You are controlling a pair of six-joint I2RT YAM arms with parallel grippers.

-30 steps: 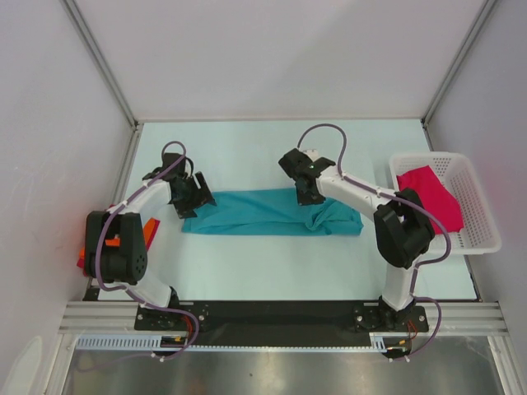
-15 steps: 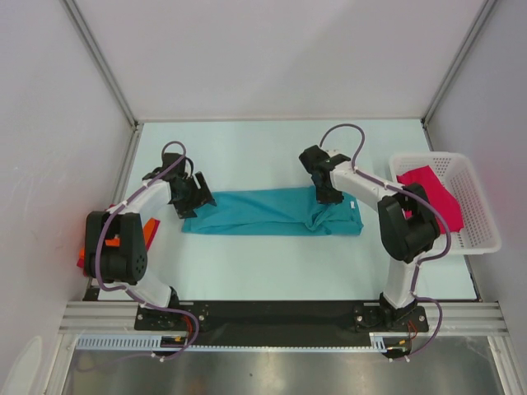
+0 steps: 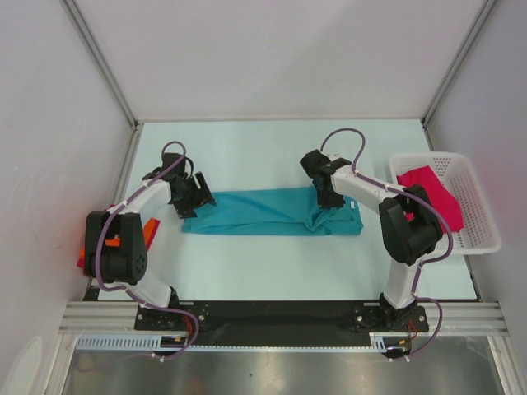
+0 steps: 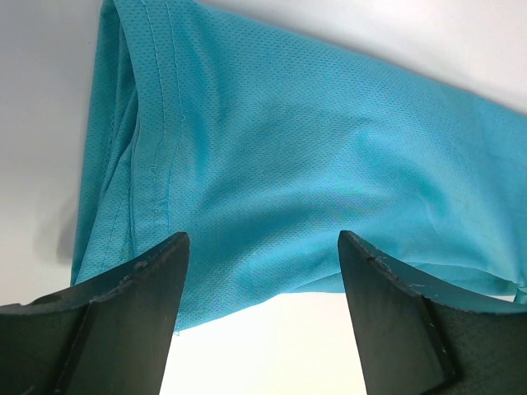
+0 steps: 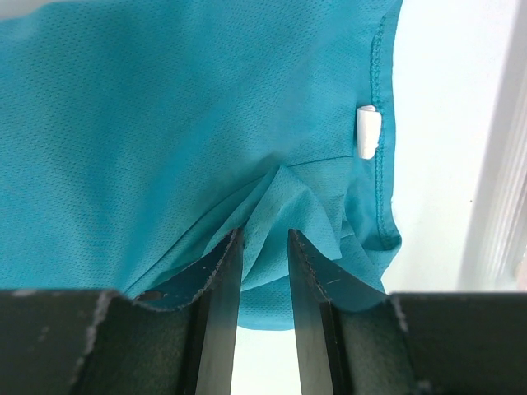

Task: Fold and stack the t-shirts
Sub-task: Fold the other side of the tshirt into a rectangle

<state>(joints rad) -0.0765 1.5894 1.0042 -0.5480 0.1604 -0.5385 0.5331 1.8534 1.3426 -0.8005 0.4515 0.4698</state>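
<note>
While the teal t-shirt (image 3: 272, 212) lies as a folded mesh band on the bench (image 3: 247, 156), the right claw (image 5: 263, 236) hovers part open over a puckered ridge near its collar; the left claw (image 4: 262, 239) gapes above its hem.

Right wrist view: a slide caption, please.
Right gripper, jaws part open above a fold of the teal t-shirt beside its white neck label.

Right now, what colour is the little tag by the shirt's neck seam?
White tag, standing out against the teal t-shirt; clearest in the right wrist view.
</note>
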